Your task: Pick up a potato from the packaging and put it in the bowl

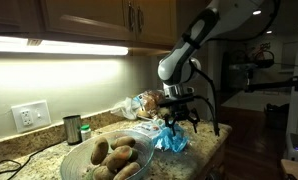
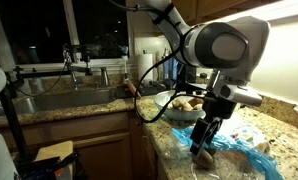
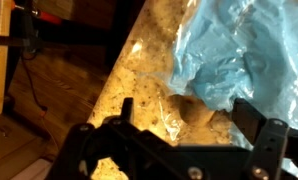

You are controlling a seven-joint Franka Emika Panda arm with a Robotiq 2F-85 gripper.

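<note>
A blue plastic bag point(image 1: 171, 139) lies on the granite counter, also in the other exterior view point(image 2: 241, 152) and at the top right of the wrist view point(image 3: 239, 50). A brown potato point(image 3: 192, 108) sticks out from under its edge. My gripper point(image 3: 189, 118) is open, low over the counter, with one finger on each side of this potato; I cannot tell if they touch it. The gripper also shows in both exterior views point(image 1: 177, 120) point(image 2: 203, 140). A clear glass bowl point(image 1: 77, 160) point(image 2: 155, 104) holds several potatoes.
A metal cup point(image 1: 72, 128), a small green-capped bottle point(image 1: 85, 131) and a wall outlet point(image 1: 29, 116) stand behind the bowl. A clear bag of food point(image 1: 139, 103) lies at the back. A sink point(image 2: 59, 100) lies beyond the bowl. The counter edge point(image 3: 114, 85) drops to the floor.
</note>
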